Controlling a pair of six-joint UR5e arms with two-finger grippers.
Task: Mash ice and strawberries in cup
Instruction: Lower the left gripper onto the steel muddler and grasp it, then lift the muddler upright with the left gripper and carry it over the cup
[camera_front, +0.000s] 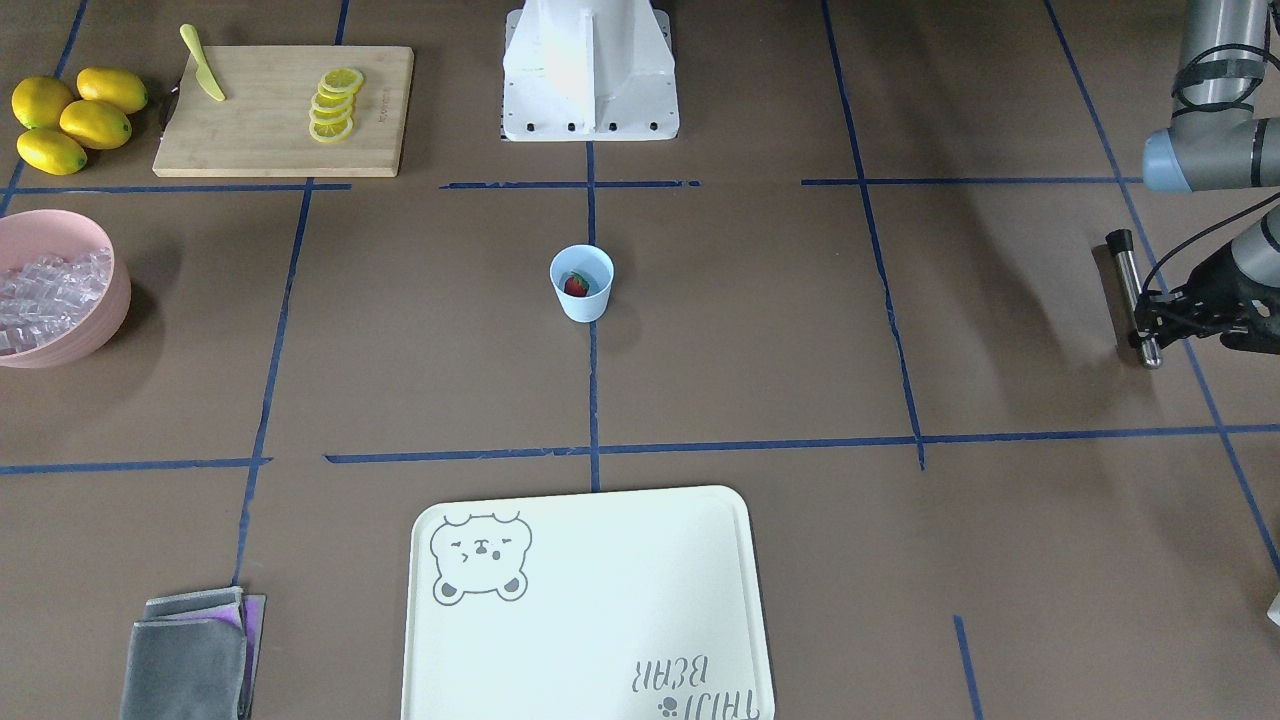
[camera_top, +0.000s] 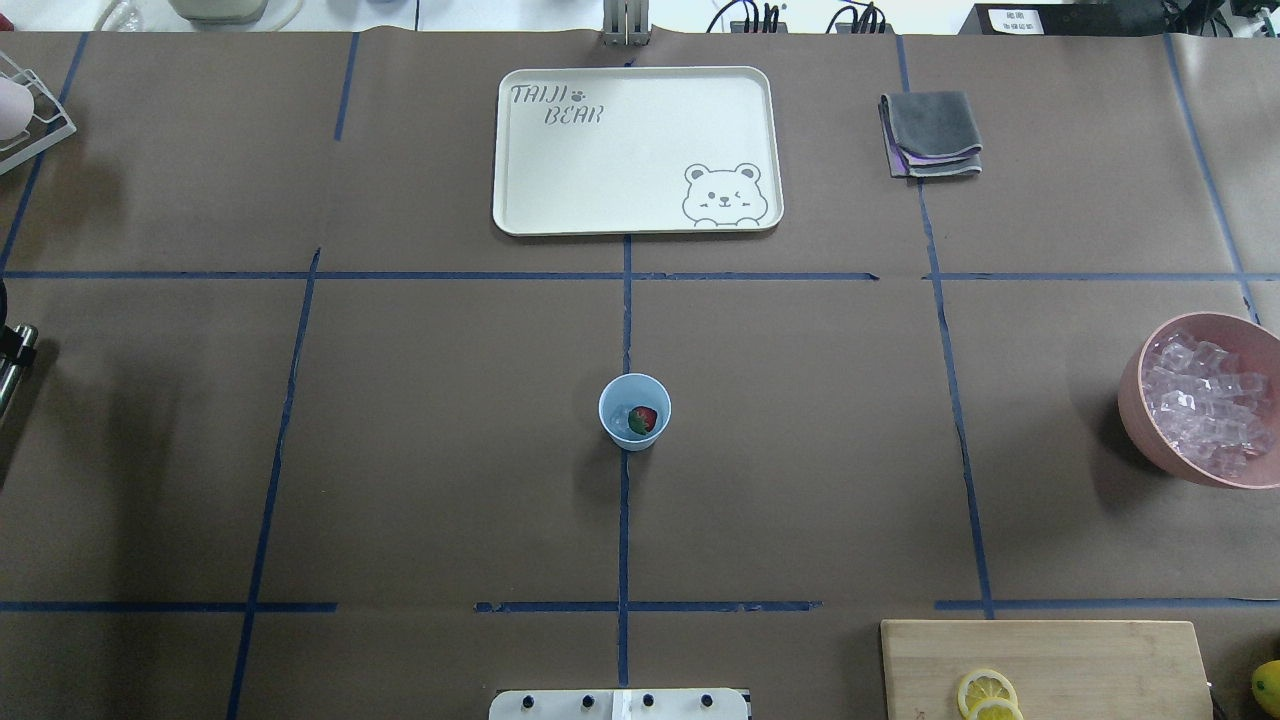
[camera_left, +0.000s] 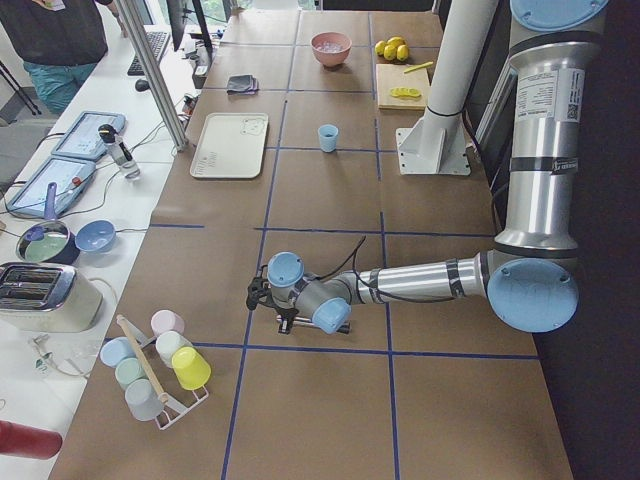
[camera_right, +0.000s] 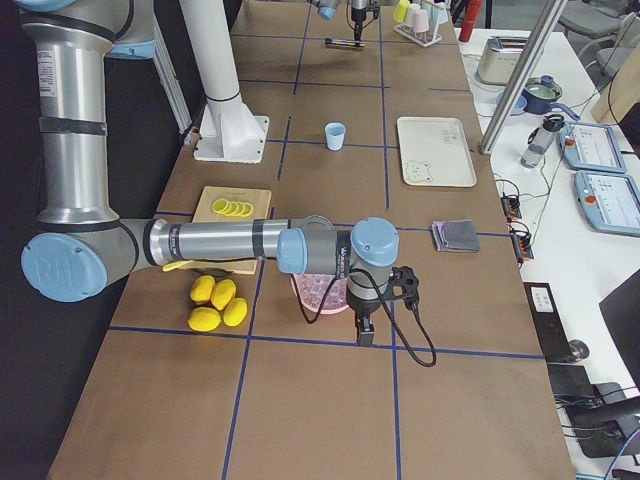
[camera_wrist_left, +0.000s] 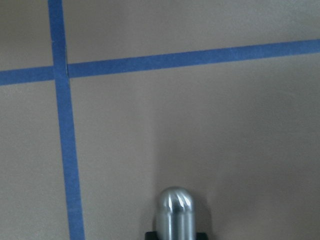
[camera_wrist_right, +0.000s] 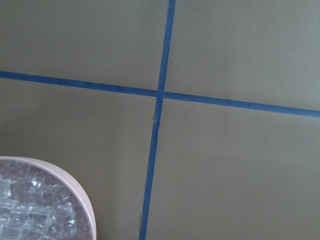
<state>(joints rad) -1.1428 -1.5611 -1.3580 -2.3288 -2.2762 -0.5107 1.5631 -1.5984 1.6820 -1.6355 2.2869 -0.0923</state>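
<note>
Strawberry (camera_front: 576, 285) in cup (camera_front: 583, 306), ice (camera_front: 50, 295) in pink bowl (camera_front: 112, 320)

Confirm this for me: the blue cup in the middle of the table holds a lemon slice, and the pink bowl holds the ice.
Not quite. The cup holds a red strawberry, not a lemon slice, as the overhead view shows. The rest stands: the cup is mid-table and the pink bowl holds the ice.
</note>
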